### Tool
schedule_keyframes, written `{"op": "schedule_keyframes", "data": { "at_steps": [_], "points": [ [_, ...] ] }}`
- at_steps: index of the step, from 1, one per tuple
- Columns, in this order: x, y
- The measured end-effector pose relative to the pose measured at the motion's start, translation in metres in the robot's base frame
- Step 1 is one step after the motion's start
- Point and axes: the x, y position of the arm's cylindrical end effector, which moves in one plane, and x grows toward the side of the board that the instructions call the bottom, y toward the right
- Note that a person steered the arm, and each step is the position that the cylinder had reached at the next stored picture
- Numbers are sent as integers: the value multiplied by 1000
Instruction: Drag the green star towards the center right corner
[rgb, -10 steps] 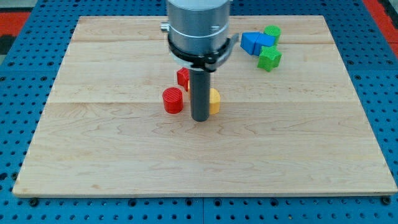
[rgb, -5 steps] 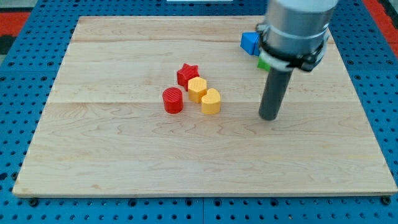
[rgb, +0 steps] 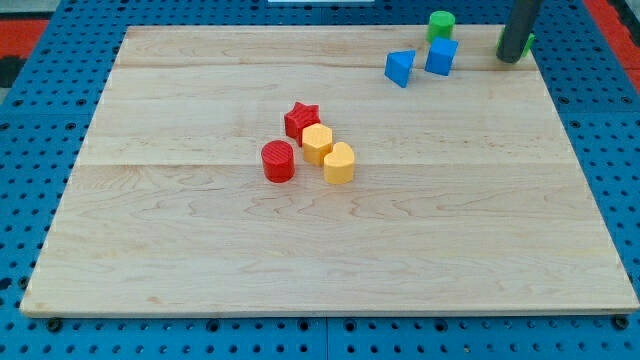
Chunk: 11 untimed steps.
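My tip is at the board's top right corner. Only a sliver of the green star shows, just to the right of the rod and touching it; the rest is hidden behind the rod. A green cylinder stands at the top edge, left of the rod. A blue cube sits below it, and a blue triangular block lies further left.
Near the board's middle is a tight cluster: a red star, a yellow hexagon, a yellow heart and a red cylinder. The wooden board lies on a blue pegboard.
My tip moved from the centre cluster to the right, then up to the top right corner. The green star went with it to the right. The two blue blocks have come apart.
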Motion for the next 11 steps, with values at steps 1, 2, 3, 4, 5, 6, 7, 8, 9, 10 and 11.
{"op": "schedule_keyframes", "data": {
  "at_steps": [1,2,3,4,5,6,7,8,9,10,11],
  "points": [
    [42,28],
    [-10,91],
    [-51,54],
    [-68,-30],
    [-80,-64],
    [-81,-61],
    [-81,-62],
    [-68,-44],
    [-77,-7],
    [-6,-24],
    [94,-29]
  ]
}}
